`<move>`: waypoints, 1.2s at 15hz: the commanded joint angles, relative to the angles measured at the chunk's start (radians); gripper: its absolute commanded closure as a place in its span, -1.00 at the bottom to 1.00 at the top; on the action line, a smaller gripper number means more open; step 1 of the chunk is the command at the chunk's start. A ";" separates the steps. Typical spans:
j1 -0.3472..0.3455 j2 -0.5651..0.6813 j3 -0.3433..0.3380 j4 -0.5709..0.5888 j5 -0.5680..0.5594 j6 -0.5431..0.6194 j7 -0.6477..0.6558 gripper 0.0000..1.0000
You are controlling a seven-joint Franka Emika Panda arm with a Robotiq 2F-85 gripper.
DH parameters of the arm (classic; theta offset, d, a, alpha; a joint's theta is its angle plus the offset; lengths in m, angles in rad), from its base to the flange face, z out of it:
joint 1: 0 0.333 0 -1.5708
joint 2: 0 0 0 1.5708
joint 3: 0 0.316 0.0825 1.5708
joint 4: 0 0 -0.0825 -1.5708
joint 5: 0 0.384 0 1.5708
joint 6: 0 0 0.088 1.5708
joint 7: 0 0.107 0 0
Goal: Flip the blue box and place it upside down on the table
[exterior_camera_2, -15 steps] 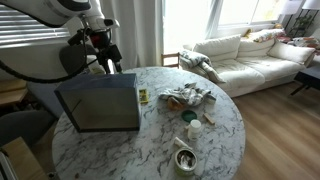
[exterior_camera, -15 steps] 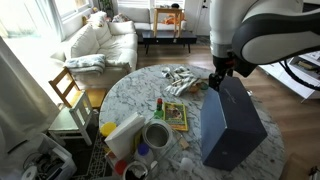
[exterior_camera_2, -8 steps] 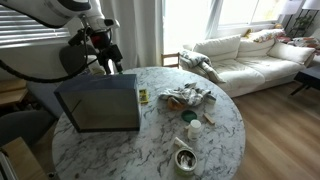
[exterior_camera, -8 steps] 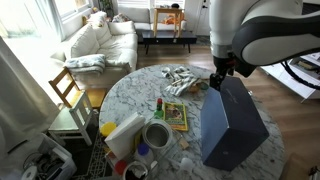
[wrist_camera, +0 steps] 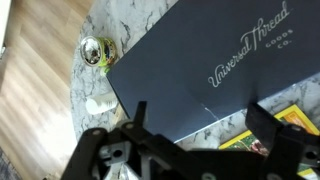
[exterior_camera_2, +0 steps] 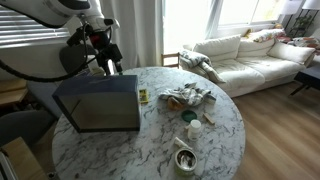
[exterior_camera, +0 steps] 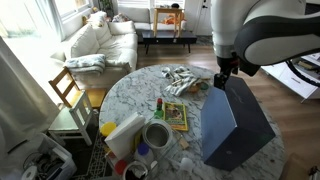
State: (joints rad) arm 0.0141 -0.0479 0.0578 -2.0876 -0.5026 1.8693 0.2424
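Note:
The blue box point(exterior_camera: 236, 125) stands on one long edge on the marble table point(exterior_camera: 130, 90), leaning over, with its plain navy outside facing one exterior view. Its paler open face point(exterior_camera_2: 100, 106) shows in the other. My gripper point(exterior_camera: 222, 78) is at the box's upper corner, also seen in an exterior view point(exterior_camera_2: 112, 68). In the wrist view the fingers point(wrist_camera: 200, 115) are spread wide and open, with the box's printed outside point(wrist_camera: 200, 60) just beyond them and its edge between them. I cannot tell whether the fingers touch it.
A colourful booklet point(exterior_camera: 176, 115), a crumpled cloth point(exterior_camera: 182, 80), a round tin point(exterior_camera: 156, 134) and a yellow-white pack point(exterior_camera: 122, 135) lie on the table. A wooden chair point(exterior_camera: 70, 90) stands beside it. A white sofa point(exterior_camera_2: 250, 55) and a dark coffee table point(exterior_camera: 165, 35) are beyond.
The box has tipped a little further over, its lower far corner swinging outward. My gripper has shifted slightly with the box's top edge.

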 commanded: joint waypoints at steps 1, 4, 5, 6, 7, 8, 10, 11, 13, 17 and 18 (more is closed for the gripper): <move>0.000 -0.037 -0.010 -0.051 -0.025 -0.040 -0.049 -1.00; -0.002 -0.055 -0.015 -0.068 -0.025 -0.077 -0.108 -1.00; -0.003 -0.060 -0.016 -0.072 -0.028 -0.093 -0.125 -1.00; -0.004 -0.067 -0.018 -0.077 -0.031 -0.107 -0.144 -1.00; -0.004 -0.072 -0.019 -0.082 -0.033 -0.119 -0.161 -1.00; -0.005 -0.079 -0.020 -0.088 -0.036 -0.135 -0.180 -1.00; -0.004 -0.088 -0.021 -0.095 -0.039 -0.164 -0.216 -1.00; -0.004 -0.093 -0.021 -0.099 -0.040 -0.179 -0.235 -1.00; -0.003 -0.105 -0.022 -0.111 -0.039 -0.208 -0.270 -1.00; -0.005 -0.120 -0.026 -0.127 -0.041 -0.256 -0.311 -1.00; -0.006 -0.121 -0.027 -0.127 -0.037 -0.260 -0.313 -1.00</move>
State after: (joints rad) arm 0.0078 -0.1346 0.0393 -2.1807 -0.5247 1.6306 -0.0425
